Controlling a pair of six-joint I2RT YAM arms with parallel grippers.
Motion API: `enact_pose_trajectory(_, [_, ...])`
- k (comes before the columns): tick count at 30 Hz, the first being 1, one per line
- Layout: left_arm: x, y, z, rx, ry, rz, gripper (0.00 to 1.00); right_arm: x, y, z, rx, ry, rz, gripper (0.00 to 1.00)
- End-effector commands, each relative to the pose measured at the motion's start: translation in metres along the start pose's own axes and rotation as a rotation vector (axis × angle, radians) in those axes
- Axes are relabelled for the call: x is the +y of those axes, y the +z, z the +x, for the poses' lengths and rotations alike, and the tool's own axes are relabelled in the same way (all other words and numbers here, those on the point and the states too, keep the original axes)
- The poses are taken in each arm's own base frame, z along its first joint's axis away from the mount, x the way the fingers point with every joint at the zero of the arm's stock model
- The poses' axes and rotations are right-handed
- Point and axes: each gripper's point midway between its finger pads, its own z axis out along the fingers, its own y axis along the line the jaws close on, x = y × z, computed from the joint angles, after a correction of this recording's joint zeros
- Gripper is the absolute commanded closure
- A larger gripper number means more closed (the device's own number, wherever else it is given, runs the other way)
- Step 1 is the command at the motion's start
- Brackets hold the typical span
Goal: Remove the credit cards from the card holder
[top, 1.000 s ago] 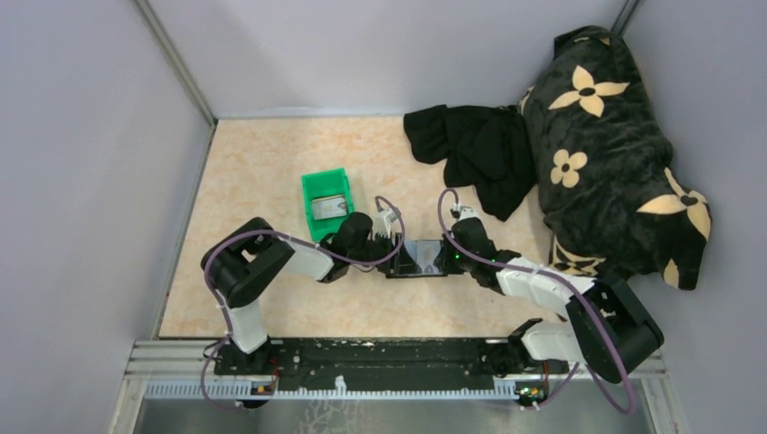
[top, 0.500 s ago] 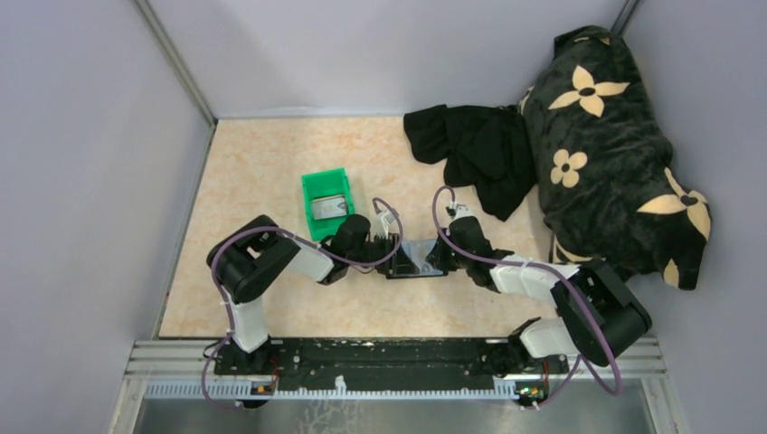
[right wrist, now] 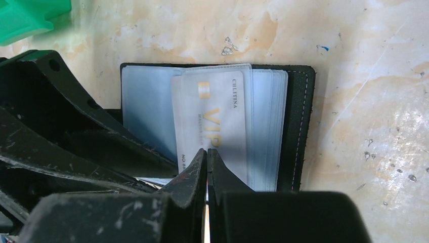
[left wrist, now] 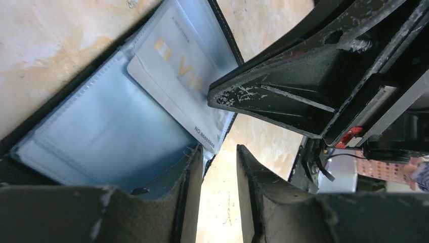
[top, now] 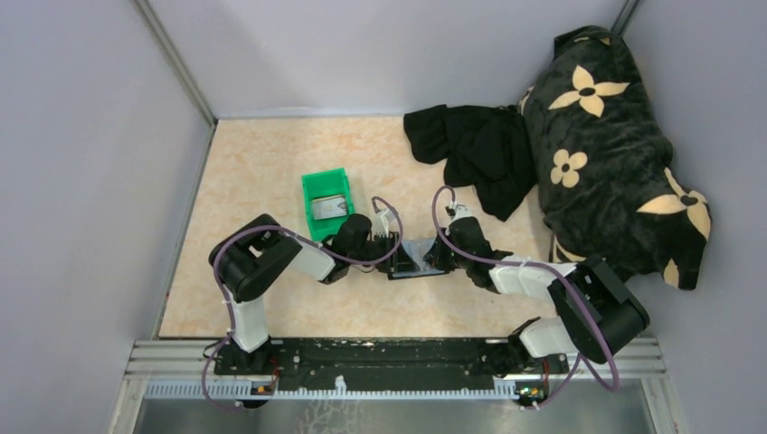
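The card holder [top: 418, 258] lies open on the worktop [top: 262, 163], about midway between the left and right edges and closer to the near edge than the far one. Its clear sleeves face up inside the black cover. A pale card [right wrist: 212, 116] with gold lettering sticks partway out of the sleeves.

The right gripper [right wrist: 207, 152] has its fingers pressed together on the near edge of that card, and a thin light strip shows between them. The left gripper [left wrist: 218, 149] sits at the opposite side of the holder. Its fingers stand a little apart, one resting on the blue inner face by the corner, with bare worktop showing through the gap.

A green bin [top: 327, 203] stands just beyond the left gripper, toward the far edge, with something flat and grey inside. A black cloth [top: 475, 154] is bunched near the far right corner, against a dark flowered cushion [top: 615, 154] along the right edge.
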Motion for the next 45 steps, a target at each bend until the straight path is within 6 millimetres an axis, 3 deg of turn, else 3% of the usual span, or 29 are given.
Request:
enact_pose_trajectory(1, [0.032,-0.01,-0.003,-0.041,0.022,-0.171,0.59,-0.011,-0.009,0.008,0.034,-0.013,0.056,1.0])
enact_pose_trajectory(6, [0.036,-0.015,-0.001,-0.055,0.033,-0.186,0.59,0.004,-0.023,-0.031,-0.038,-0.051,0.049,1.0])
enact_pose_trajectory(11, [0.036,-0.013,-0.002,-0.059,0.028,-0.182,0.58,-0.02,-0.024,-0.043,-0.045,-0.033,0.104,1.0])
enact_pose_trajectory(16, [0.047,-0.01,-0.004,-0.072,0.028,-0.227,0.53,-0.033,-0.016,-0.03,0.001,-0.031,0.126,1.0])
enact_pose_trajectory(23, [0.049,-0.003,-0.011,-0.092,0.017,-0.225,0.5,-0.031,-0.004,-0.004,0.067,0.021,0.061,1.0])
enact_pose_trajectory(33, [0.044,0.008,-0.014,-0.094,-0.012,-0.177,0.51,-0.032,-0.007,0.001,0.068,0.022,0.056,1.0])
enact_pose_trajectory(36, [0.038,0.01,-0.014,-0.095,-0.034,-0.133,0.57,-0.034,-0.005,0.004,0.075,0.027,0.058,1.0])
enact_pose_trajectory(43, [0.03,0.007,-0.015,-0.1,-0.101,-0.058,0.83,-0.037,-0.002,0.011,0.087,0.038,0.059,1.0])
enact_pose_trajectory(45, [0.028,0.007,-0.016,-0.098,-0.111,-0.043,0.95,-0.039,-0.002,0.012,0.09,0.038,0.063,1.0])
